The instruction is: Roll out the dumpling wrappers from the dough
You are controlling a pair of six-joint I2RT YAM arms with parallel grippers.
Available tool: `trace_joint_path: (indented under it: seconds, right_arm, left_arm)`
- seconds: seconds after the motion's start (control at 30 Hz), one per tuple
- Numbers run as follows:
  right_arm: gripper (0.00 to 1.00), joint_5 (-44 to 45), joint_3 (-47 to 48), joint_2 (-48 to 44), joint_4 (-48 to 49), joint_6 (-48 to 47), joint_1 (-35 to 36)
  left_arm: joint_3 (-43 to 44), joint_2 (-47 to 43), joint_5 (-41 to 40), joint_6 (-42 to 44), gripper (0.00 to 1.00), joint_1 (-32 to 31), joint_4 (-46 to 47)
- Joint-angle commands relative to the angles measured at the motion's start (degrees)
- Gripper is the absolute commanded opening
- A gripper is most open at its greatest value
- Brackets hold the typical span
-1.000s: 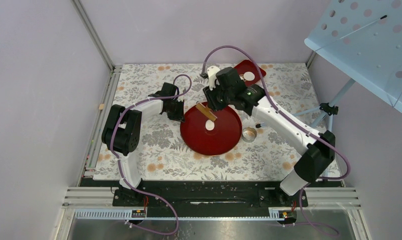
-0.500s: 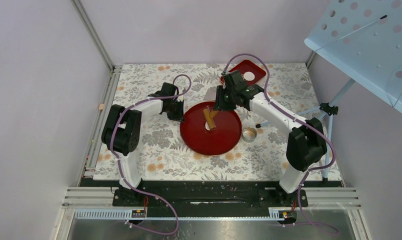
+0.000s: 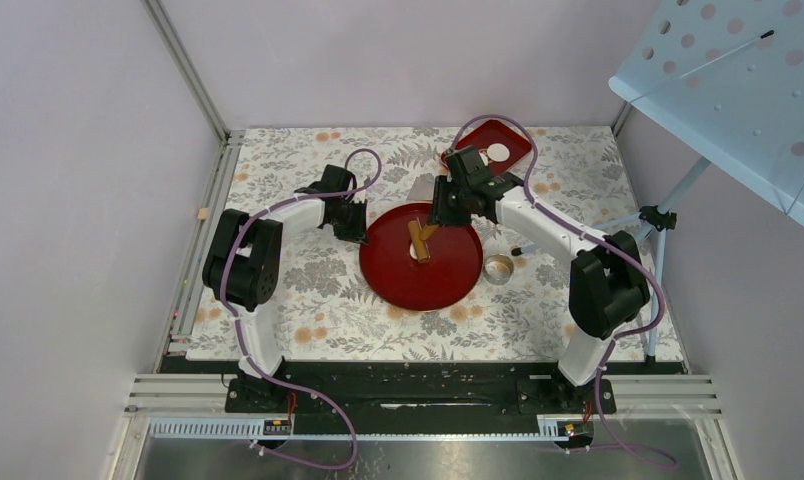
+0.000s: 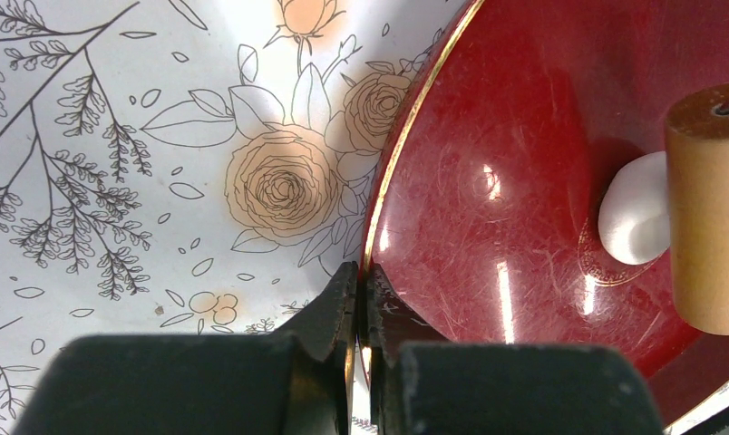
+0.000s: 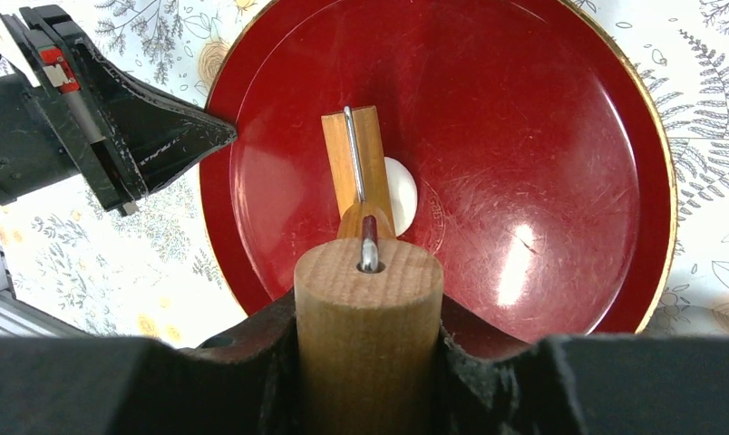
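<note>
Dough [image 5: 403, 194] (one lump) lies partly beneath one roller [image 5: 337, 152] on one plate [image 5: 542, 109].

Roller [image 5: 354, 159] covers most of the dough [image 5: 403, 195], just a white sliver peeking out. In the left wrist view the roller runs off the right edge. Plate [image 4: 488, 181] rim vanishes between the left gripper [image 4: 361, 276] fingers. Far dumpling wrapper [image 3: 498, 152]: too small to judge.

We are looking at a robotics lab cell — plain lilac walls [image 3: 398, 60] and aluminium frame posts [image 3: 183, 65] close in beyond the left fingers [image 4: 329, 313] and right fingers [image 5: 488, 362]. Beneath them lies a floral cloth [image 3: 308, 300]; behind them sit a black mounting rail [image 3: 418, 395] and purple cables [image 3: 488, 118] — outward of the right fingers, a blue perforated panel [image 3: 738, 90].
</note>
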Motion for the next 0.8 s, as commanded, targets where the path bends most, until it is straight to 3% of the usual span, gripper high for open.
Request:
trace_joint_path:
  seconds: [0.0, 0.77]
  right_arm:
    - [0.0, 1.9, -0.2, 1.5, 2.6, 1.0, -0.3]
    - [0.0, 9.7, -9.4, 2.3, 2.7, -2.2, -0.3]
  left_arm:
    - [-0.7, 0.3, -1.0, 0.2, 0.0, 0.8, -1.3]
    - [-0.8, 0.3, -0.7, 0.2, 0.0, 0.8, -1.3]
